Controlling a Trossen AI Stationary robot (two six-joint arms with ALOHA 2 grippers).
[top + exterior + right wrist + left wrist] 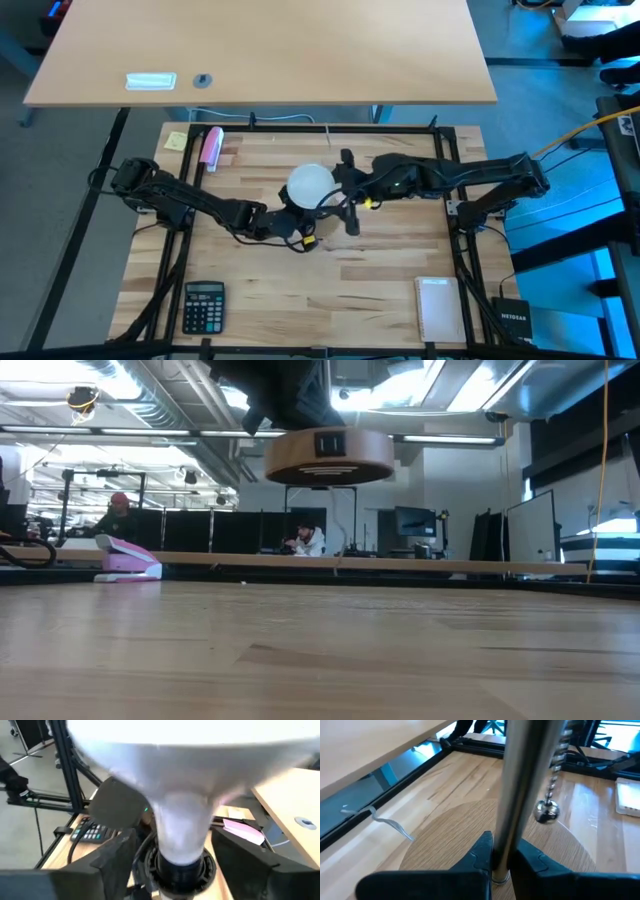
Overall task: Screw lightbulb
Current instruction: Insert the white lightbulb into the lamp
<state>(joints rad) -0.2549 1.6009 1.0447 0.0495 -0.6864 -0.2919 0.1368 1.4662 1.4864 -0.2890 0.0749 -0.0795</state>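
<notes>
Lightbulb [309,184] sits near the middle of the wooden surface [380,270], its neck seated in a black socket [181,865], held up in the air. Left tool [501,860] is clamped on a metal stem [520,785] rising from a round wooden base [329,457], lifted clear off the surface. Right tool [175,857] has its fingers apart, flanking the bulb's neck. A beaded pull chain [551,790] hangs beside the stem. A calculator [203,306] lies near the front edge.

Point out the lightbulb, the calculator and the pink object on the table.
lightbulb [309,183], high view, top of the white globe.
calculator [203,306], high view, middle of its keypad.
pink object [212,147], high view, middle of its body.
</notes>
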